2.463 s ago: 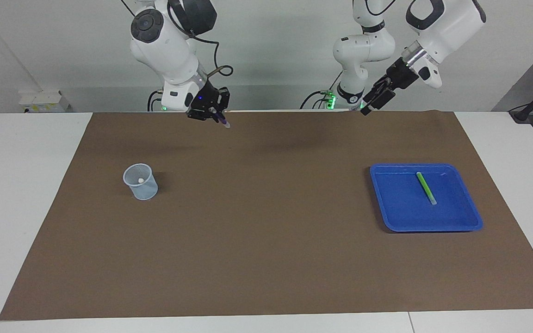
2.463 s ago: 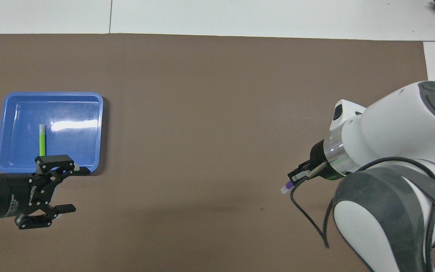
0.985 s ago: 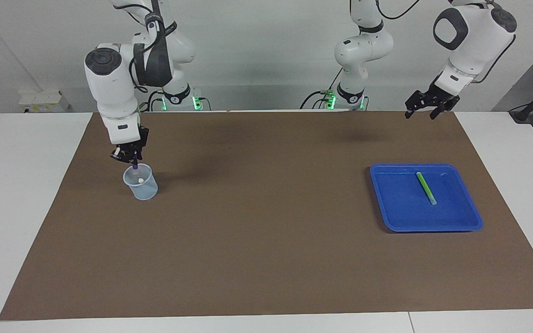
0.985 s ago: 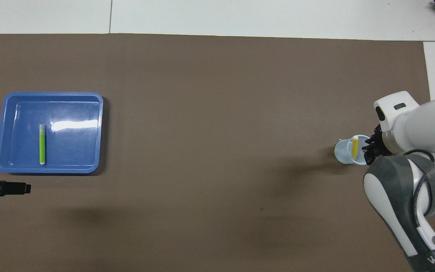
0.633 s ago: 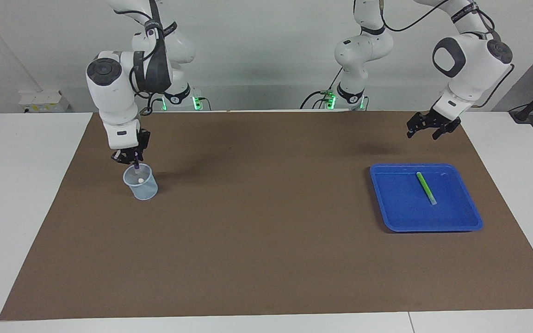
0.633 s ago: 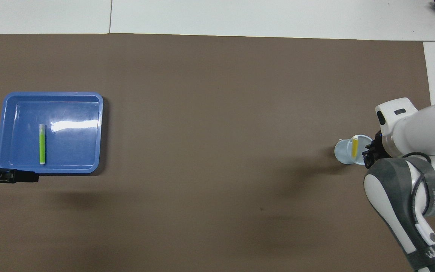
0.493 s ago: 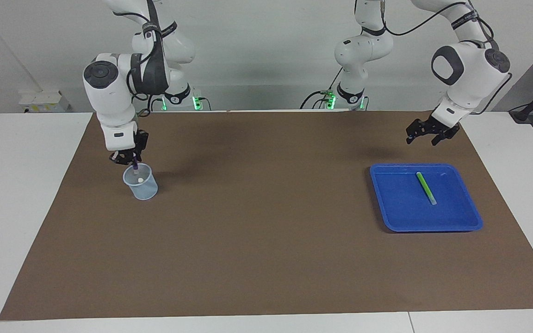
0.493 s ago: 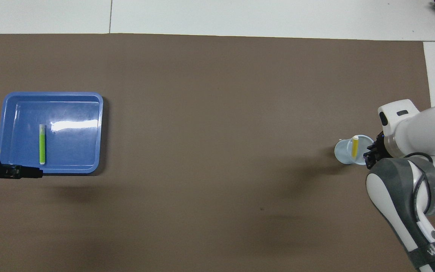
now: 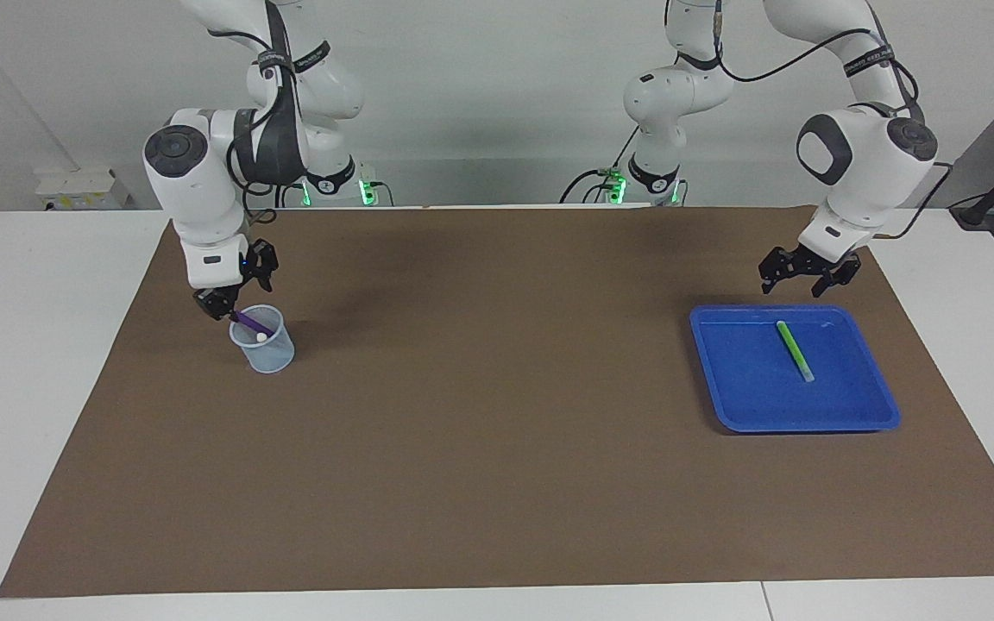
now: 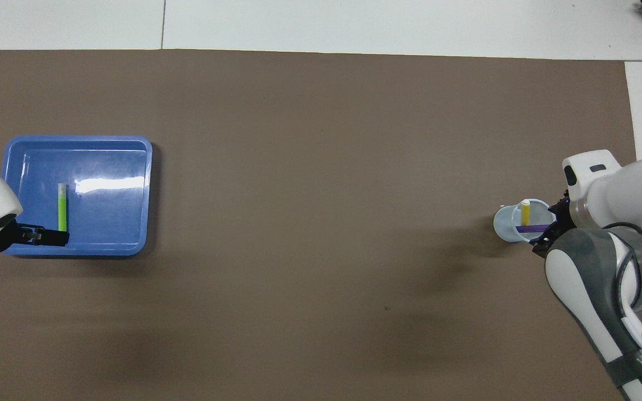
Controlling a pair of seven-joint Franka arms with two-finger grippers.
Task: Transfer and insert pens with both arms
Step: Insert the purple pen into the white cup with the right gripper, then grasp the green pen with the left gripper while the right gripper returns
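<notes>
Right claw (image 9: 234, 297) spread over cup (image 9: 264, 345), purple pen (image 9: 247, 321) tilted inside; left claw (image 9: 808, 272) spread over tray (image 9: 877, 405).

Three pens: one green (image 9: 795, 350), one purple (image 9: 247, 320), one yellow (image 10: 525, 212); one clear cup (image 9: 266, 348); one blue tray (image 9: 877, 408); one brown mat (image 9: 497, 466); two grippers, left (image 9: 808, 272) and right (image 9: 234, 289).

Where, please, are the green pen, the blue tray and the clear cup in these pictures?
green pen (image 9: 795, 350), facing view, middle of its barrel.
blue tray (image 9: 808, 422), facing view, the rim farthest from the robots.
clear cup (image 9: 271, 355), facing view, its outer wall below the rim.
</notes>
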